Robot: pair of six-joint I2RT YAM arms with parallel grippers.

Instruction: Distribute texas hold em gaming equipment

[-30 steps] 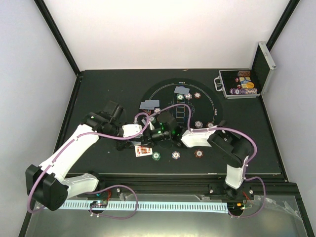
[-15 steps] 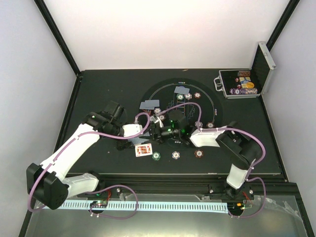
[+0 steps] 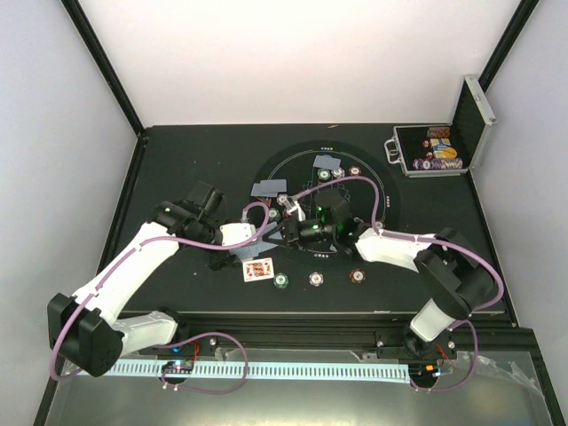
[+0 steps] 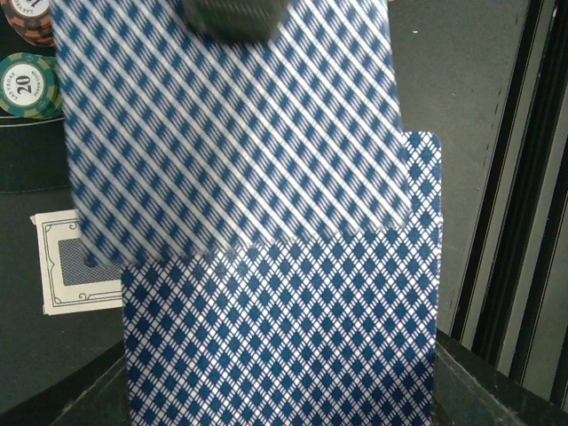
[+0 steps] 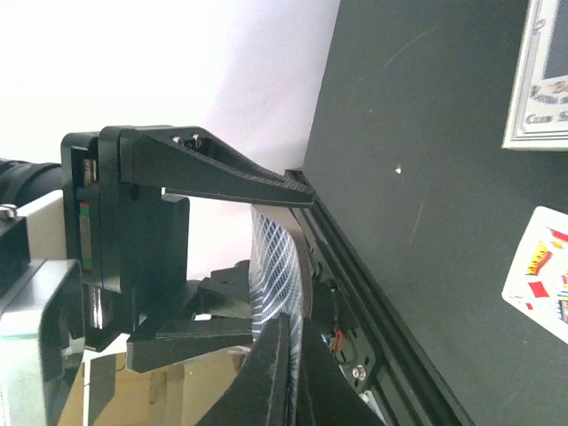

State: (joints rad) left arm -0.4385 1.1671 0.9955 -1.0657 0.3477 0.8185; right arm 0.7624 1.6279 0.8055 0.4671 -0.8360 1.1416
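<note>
The deck [image 4: 284, 337] of blue-diamond-backed cards is held above the table, over the near-left rim of the round mat [image 3: 293, 160], and the left gripper [image 3: 265, 233] is clamped tight on it. The top card [image 4: 231, 133] sits shifted off the stack, overlapping only its upper part. The right gripper [image 3: 289, 232] has its fingers pressed together on that card, and in the right wrist view the thin card edge runs between its dark fingertips [image 5: 271, 373]. The two grippers face each other nose to nose, nearly touching.

Just nearer than the left gripper, a face-up card [image 3: 257, 269] lies flat. To its right, a green chip [image 3: 281, 281], a pale chip [image 3: 316, 279] and a brown chip [image 3: 357, 276] lie in a row close to the table's front edge. Two overlapping grey-blue cards lie at the mat's left rim and another [image 3: 327, 161] on its far part, with small chips [image 3: 338, 172] just beside it.

The table [image 3: 177, 169] shows a broad dark stretch between the mat and the left rail, a narrower strip along the far wall, and more bare surface at the near right beyond the right arm's elbow.

The case [image 3: 417, 169] stands in the far right corner, well apart from both grippers. Its lid [image 3: 479, 108] is upright and stacks of coloured chips fill its tray
</note>
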